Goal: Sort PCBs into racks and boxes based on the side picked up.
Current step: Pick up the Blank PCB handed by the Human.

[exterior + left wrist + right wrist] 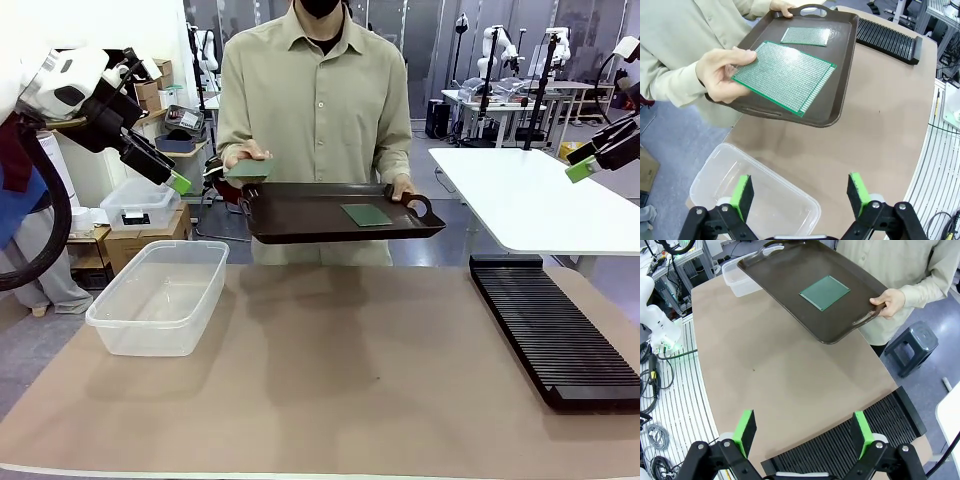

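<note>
The left claw [179,183] hangs in the air with its jaws wide and nothing between them. Seen from the front, it sits at about 12 o'clock of the clear tub [150,322], which stands on the table [340,390] at the left. In the left wrist view the tub's rim [765,172] lies under the left claw [800,192], toward 7 o'clock.

A person across the table holds a dark brown tray [300,235] above the table's far edge. One hand [720,70] pinches a green board [785,75] by its short edge, lifted over the tray and tilted. From the front, this board [248,170] is at 3 o'clock of the left claw, near it but apart. In the left wrist view it is at 12 o'clock, well beyond the fingertips. A second, smaller-looking board [367,214] lies flat on the tray, toward the handle gripped by the person's other hand [400,187].

The right claw [580,165] is raised at the far right, jaws also wide and empty. In the right wrist view the flat board [825,292] lies at 12 o'clock of the right claw [802,432], well apart. The black slotted rack [855,440] is well below the right claw's fingers. From the front, the rack [555,330] lies at 6 o'clock of that claw, along the table's right side.
</note>
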`<state>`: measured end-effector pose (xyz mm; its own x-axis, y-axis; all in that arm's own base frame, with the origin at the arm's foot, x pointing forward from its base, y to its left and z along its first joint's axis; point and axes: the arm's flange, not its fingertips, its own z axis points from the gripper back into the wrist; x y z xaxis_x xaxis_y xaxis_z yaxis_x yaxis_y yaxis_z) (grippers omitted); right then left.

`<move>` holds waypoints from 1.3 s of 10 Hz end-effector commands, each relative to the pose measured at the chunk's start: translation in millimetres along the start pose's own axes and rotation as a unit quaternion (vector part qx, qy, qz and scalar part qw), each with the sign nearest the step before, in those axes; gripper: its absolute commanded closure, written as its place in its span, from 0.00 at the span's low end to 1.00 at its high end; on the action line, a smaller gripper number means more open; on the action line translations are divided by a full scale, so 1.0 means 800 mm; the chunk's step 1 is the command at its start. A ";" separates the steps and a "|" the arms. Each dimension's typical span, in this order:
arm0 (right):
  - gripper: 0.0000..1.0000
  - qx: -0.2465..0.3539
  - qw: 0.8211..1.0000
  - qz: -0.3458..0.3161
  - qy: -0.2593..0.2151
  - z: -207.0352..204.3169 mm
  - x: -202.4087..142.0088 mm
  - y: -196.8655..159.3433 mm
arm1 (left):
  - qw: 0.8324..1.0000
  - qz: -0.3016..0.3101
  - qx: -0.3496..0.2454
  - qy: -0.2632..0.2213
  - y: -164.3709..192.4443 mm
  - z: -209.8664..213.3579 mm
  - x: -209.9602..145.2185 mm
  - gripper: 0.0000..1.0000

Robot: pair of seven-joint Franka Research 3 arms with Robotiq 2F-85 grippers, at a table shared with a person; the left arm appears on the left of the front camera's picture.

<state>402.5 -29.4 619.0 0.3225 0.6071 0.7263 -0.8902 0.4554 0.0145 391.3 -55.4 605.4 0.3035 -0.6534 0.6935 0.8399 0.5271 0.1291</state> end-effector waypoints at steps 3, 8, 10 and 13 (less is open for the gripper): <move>0.00 0.009 1.000 0.003 -0.007 -0.002 -0.001 -0.001 | 1.000 0.001 -0.003 -0.002 0.001 0.000 -0.002 0.00; 0.00 0.009 1.000 0.003 -0.007 -0.002 -0.001 -0.001 | 1.000 0.001 -0.003 -0.002 0.001 0.000 -0.002 0.00; 0.00 0.009 1.000 0.003 -0.007 -0.002 -0.001 -0.001 | 1.000 0.000 0.000 0.000 0.000 0.000 0.000 0.00; 0.00 0.009 1.000 0.003 -0.007 -0.002 -0.001 -0.001 | 0.968 0.238 -0.060 0.049 0.058 -0.012 0.009 0.00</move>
<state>402.7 -29.5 618.7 0.3231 0.6071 0.7260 -0.8900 0.4558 0.0150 416.7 -43.8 600.1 0.5813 -0.5218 0.6244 0.7380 0.6613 -0.1344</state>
